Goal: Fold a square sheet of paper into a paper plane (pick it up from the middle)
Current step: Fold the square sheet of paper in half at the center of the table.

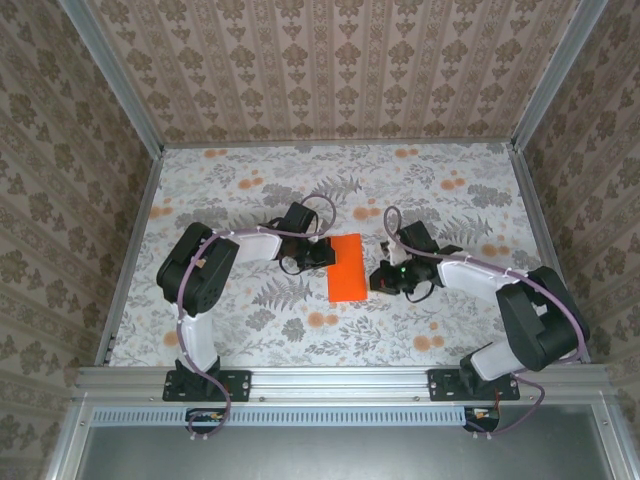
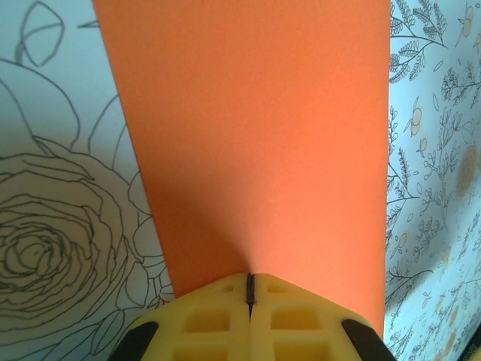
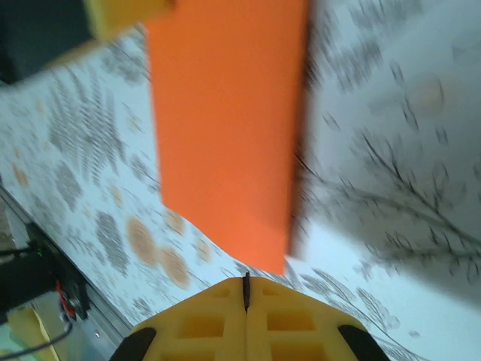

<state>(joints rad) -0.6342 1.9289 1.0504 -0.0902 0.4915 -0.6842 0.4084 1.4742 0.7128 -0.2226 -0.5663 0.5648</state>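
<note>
The square sheet of paper (image 1: pixel 347 267) lies on the flowered table as a narrow, vivid orange rectangle between my two arms. My left gripper (image 1: pixel 322 252) is at its left long edge. In the left wrist view the yellow fingers (image 2: pixel 218 316) are pressed together, and the gripper (image 2: pixel 250 288) has its tips down on the paper (image 2: pixel 255 135). My right gripper (image 1: pixel 380 278) sits just off the paper's right edge. In the blurred right wrist view this gripper (image 3: pixel 246 286) is shut with nothing held, a little short of the paper's (image 3: pixel 225 128) near corner.
The flower-print tablecloth (image 1: pixel 250 190) is boxed in by patterned walls at the back and both sides. An aluminium rail (image 1: pixel 340 380) runs along the near edge where the arm bases stand. The left gripper's yellow finger (image 3: pixel 124 15) shows at the top left of the right wrist view.
</note>
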